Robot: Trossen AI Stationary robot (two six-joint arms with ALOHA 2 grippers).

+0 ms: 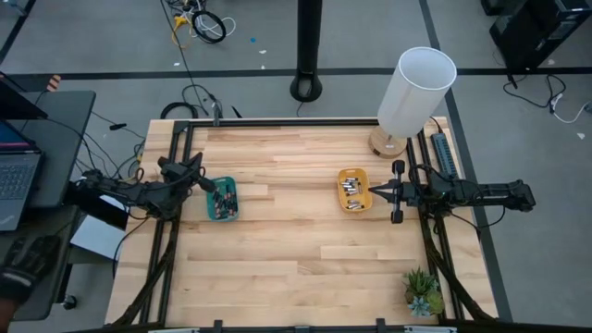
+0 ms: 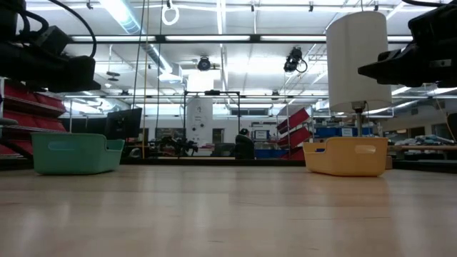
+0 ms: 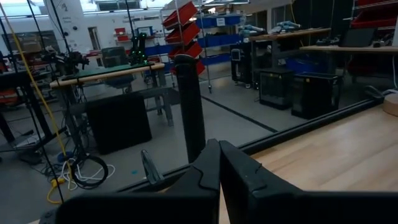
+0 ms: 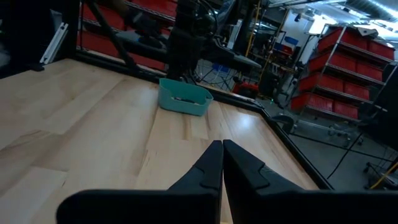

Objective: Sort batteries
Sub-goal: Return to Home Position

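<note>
- We see the pale wooden slatted table with two small bins on it, well apart: a teal-green plastic bin on the left and a yellow plastic bin on the right.
- The dark cylindrical batteries lie inside the green bin. The silver cylindrical batteries lie in a loose heap inside the yellow bin. We spot no cell on the bare wood.
- The left gripper sits at the table's left edge, just beside the green bin and apart from it. Its two dark fingers are pressed together with nothing between them.
- The right gripper sits at the right edge, its tip near the yellow bin's outer rim. Its fingers likewise meet and hold nothing. It looks across the table toward the green bin.
- From table height, both arms hang above the level of the bins, clear of the wood.
- A tall white cylindrical lamp shade on a round wooden base stands at the far right corner, behind the yellow bin.
- A small green potted succulent stands at the near right corner.
</note>
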